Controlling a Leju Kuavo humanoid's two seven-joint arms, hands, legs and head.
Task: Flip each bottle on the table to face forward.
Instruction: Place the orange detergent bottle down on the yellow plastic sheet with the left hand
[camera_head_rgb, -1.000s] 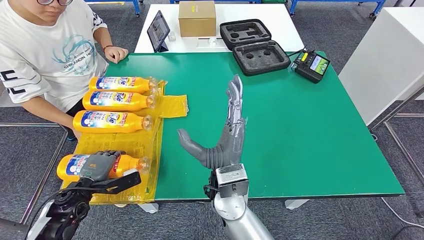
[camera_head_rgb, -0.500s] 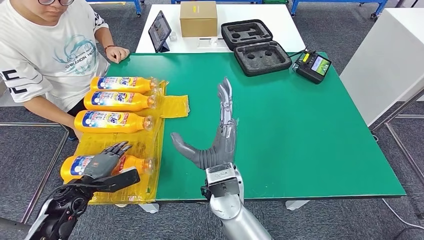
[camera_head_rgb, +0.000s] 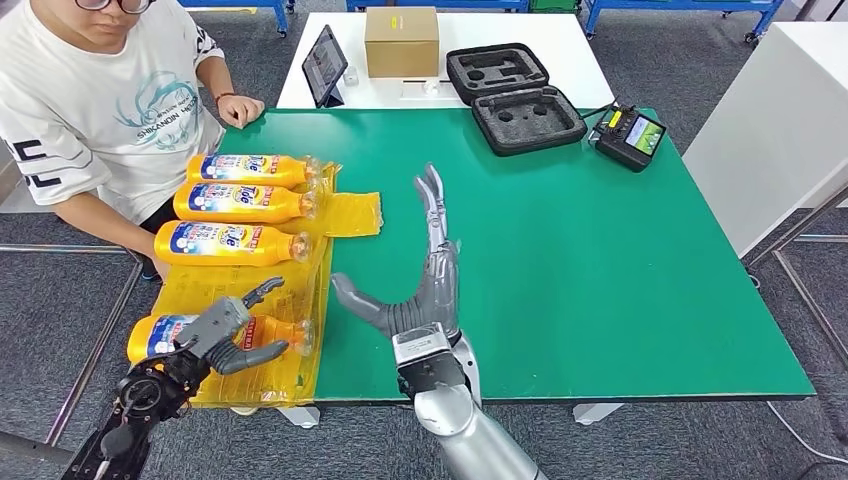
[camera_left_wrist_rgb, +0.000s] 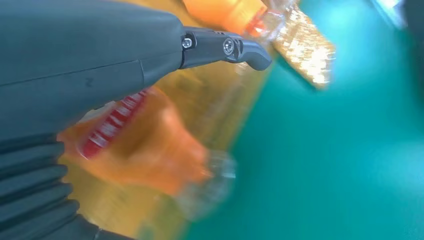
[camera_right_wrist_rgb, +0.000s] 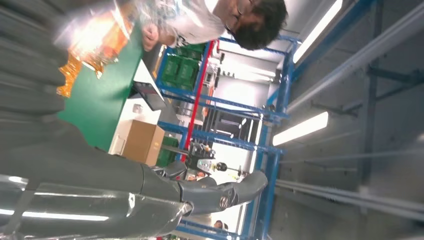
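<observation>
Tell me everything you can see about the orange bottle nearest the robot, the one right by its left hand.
The nearest bottle is orange plastic with a blue, white and red label and a clear cap. It lies on its side on the yellow plastic sheet at the table's near left corner, cap pointing toward the green middle, apart from the three bottles lined up farther back. The left hand is over its middle with fingers spread; whether it touches cannot be told. The left wrist view shows the bottle blurred.

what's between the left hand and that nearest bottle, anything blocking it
Nothing visible. The left hand is with fingers spread directly over the nearest bottle on the yellow sheet; the other three bottles lie farther back, out of its way.
</observation>
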